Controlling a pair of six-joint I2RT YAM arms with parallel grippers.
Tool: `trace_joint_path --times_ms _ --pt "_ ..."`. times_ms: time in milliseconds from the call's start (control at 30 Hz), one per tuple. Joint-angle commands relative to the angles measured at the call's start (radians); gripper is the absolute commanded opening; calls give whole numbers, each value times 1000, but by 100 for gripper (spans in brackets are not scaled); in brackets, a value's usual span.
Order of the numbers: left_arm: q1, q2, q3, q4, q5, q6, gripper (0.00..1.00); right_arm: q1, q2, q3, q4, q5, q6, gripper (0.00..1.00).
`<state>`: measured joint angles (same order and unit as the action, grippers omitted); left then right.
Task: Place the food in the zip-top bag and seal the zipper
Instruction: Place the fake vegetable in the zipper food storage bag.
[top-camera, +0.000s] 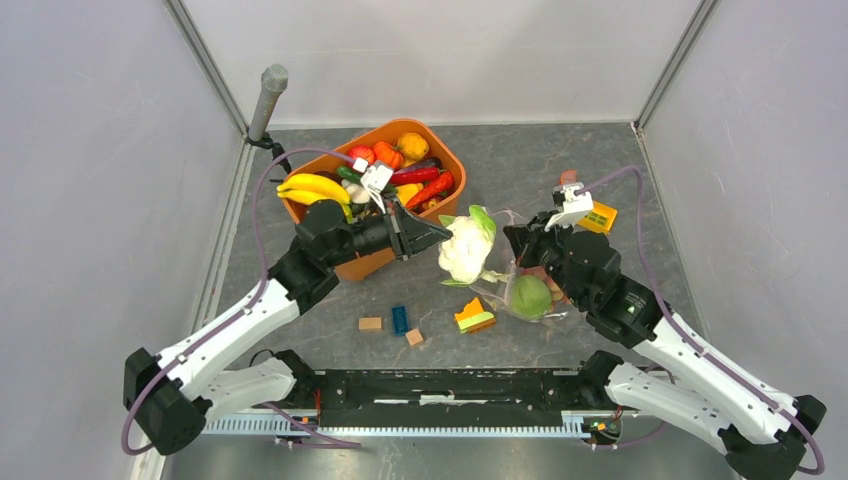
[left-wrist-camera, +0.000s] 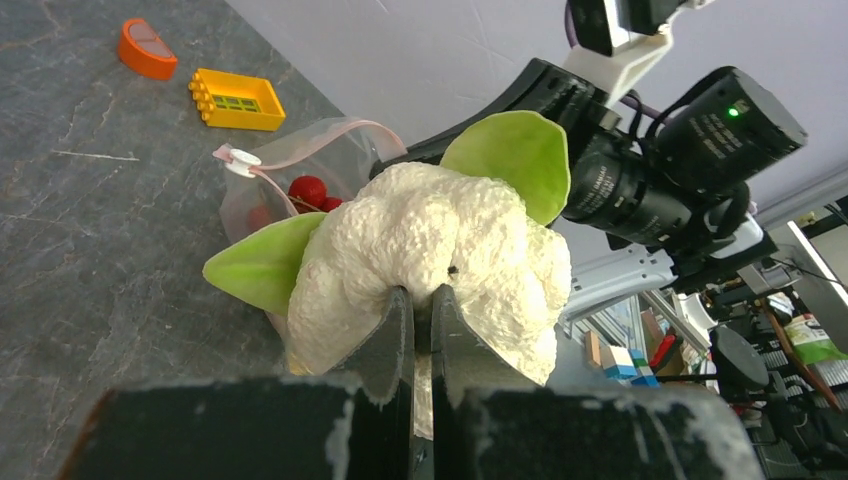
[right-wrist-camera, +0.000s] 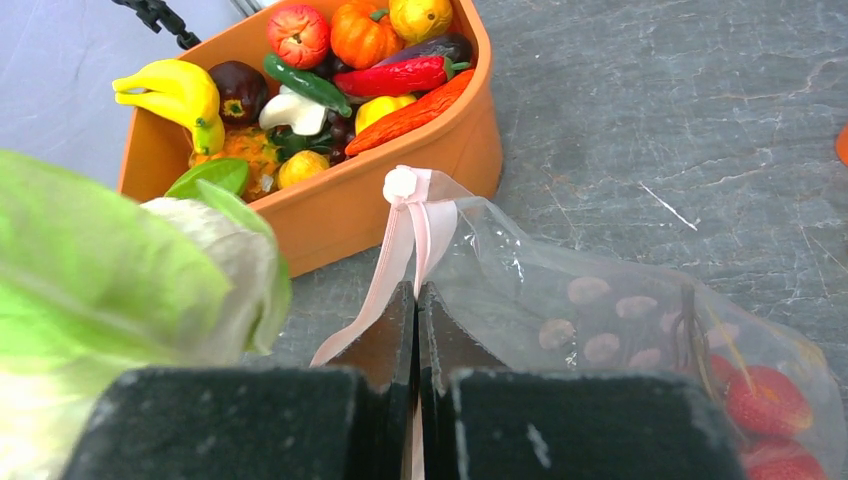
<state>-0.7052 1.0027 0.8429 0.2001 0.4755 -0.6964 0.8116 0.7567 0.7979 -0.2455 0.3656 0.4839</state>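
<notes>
Cauliflower (top-camera: 465, 248) is pinched by the left gripper (left-wrist-camera: 420, 300) just beside the bag (right-wrist-camera: 560, 270), whose pink zipper (right-wrist-camera: 415, 215) is pinched and lifted by the right gripper (right-wrist-camera: 417, 295); loading is judged under way, and next the mouth must be held wide while it is pushed in.

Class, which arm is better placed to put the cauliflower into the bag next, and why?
Left. The left gripper is shut on the cauliflower beside the bag; the right gripper pinches the zipper.
</notes>
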Motion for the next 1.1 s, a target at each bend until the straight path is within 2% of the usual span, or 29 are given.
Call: trace_joint_path --times_ms 0,100,267,567,667,800,867,1067 --pt "-26 52 3 157 -42 -34 2 0 -27 -7 59 -28 21 0" --pt "-39 70 -9 152 -94 -12 2 0 -39 -11 60 -39 28 0" --pt "-71 69 9 18 -236 106 2 0 -55 -23 73 -68 43 0" --pt "-161 85 97 -137 -308 274 2 0 -41 -12 82 -76 49 1" --pt "-225 97 150 -240 -456 331 2 0 -34 -7 104 -98 61 1" --pt "-305 165 241 -398 -751 393 2 0 -22 -12 141 -133 92 0" --pt "-334 202 278 -460 -854 407 2 0 -22 -28 165 -136 109 0" --pt "-405 263 346 -586 -1077 430 2 0 -33 -67 185 -139 133 0"
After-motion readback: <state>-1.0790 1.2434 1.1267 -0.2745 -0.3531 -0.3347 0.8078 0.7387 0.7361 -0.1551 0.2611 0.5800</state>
